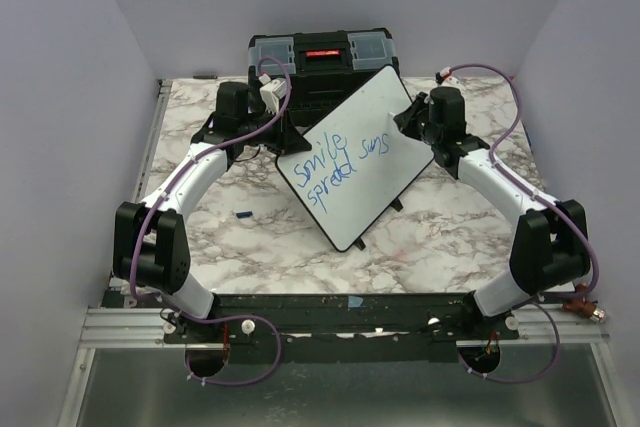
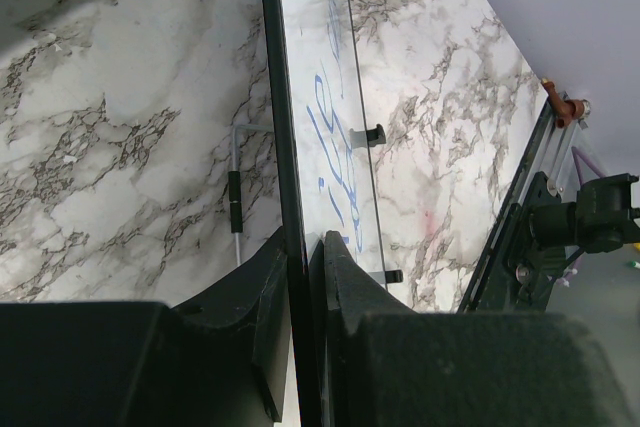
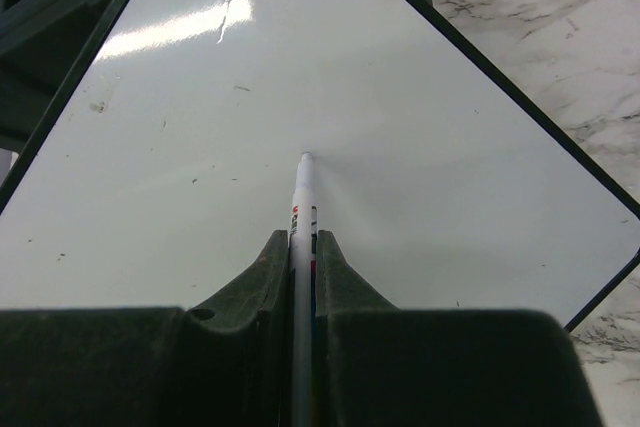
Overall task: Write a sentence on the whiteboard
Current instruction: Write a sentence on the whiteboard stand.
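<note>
The whiteboard (image 1: pixel 372 125) is tilted up off the marble table, turned diagonally. Blue handwriting, the sentence (image 1: pixel 345 164), reads roughly "Smile spread suns" in two slanted lines. My left gripper (image 1: pixel 287 137) is shut on the board's left edge; in the left wrist view its jaws (image 2: pixel 305 247) clamp the black rim (image 2: pixel 280 127), with blue strokes (image 2: pixel 325 117) showing. My right gripper (image 1: pixel 412 119) is shut on a white marker (image 3: pixel 303 207), whose tip (image 3: pixel 305 157) touches the blank white board (image 3: pixel 420 127) at its upper right part.
A black toolbox (image 1: pixel 322 62) with clear lid bins stands behind the board. A small blue cap (image 1: pixel 242 213) lies on the marble table (image 1: pixel 250 257) left of the board. Grey walls enclose the table; a metal rail (image 1: pixel 340 327) runs along the near edge.
</note>
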